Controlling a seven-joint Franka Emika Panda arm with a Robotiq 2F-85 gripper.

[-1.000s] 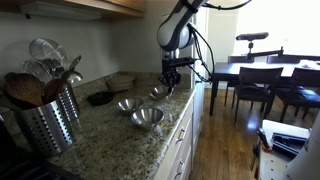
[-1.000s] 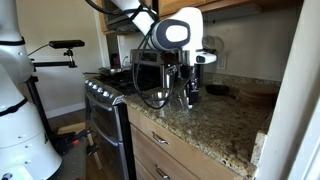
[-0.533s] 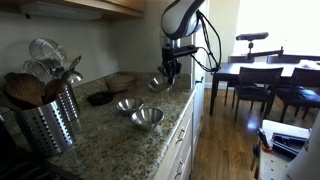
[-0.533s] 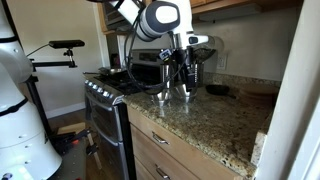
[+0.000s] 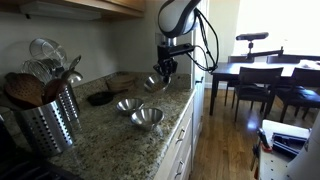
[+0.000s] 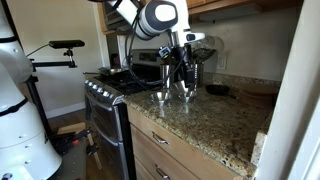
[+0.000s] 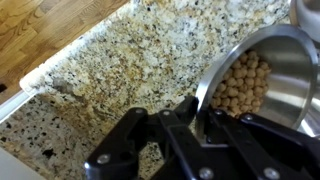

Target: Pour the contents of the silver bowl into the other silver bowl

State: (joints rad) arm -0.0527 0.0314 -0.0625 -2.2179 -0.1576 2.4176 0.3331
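Observation:
My gripper is shut on the rim of the silver bowl and holds it tilted above the granite counter. In the wrist view the jaws pinch the thin rim of this bowl, which holds small round tan chickpeas. The other silver bowl sits upright on the counter, a little nearer the camera than the held one. In an exterior view the gripper hangs over the counter, with the bowls hard to tell apart below it.
A wider steel bowl stands near the counter's front edge. A steel utensil holder stands close to the camera and a dark dish lies by the wall. A stove adjoins the counter. A dining table and chairs stand beyond.
My gripper has lifted the silver bowl off the counter, then carried it a little toward the other silver bowl. The bowl is now tilted.

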